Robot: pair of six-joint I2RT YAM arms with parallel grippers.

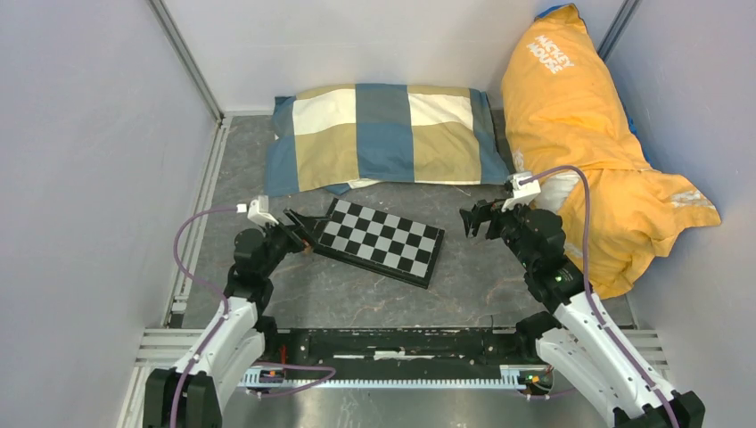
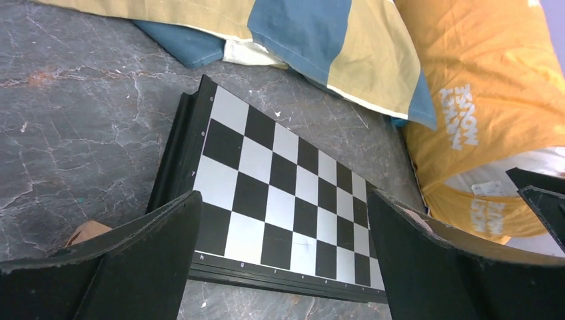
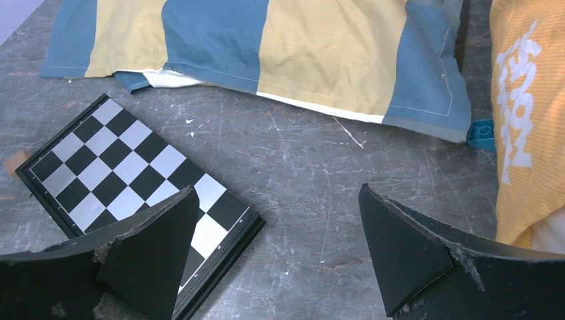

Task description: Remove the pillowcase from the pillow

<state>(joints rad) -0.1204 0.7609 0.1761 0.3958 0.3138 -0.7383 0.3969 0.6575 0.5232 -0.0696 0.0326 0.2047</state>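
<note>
Top external view: found the left gripper [image 1: 301, 234] released and empty, jaws spread wide, with the checkerboard [image 1: 382, 239] just ahead of it. Found the right gripper [image 1: 474, 221] likewise released, grasping nothing, above the bare table [image 1: 481, 276]. Spotted the pillowcase [image 1: 383, 134] well beyond both 2 grippers at the far wall, the pillow [image 1: 361, 184] inside, showing only as a white sliver at the near hem. Noted the orange bundle [image 1: 579, 116] just right of the right gripper.
</note>
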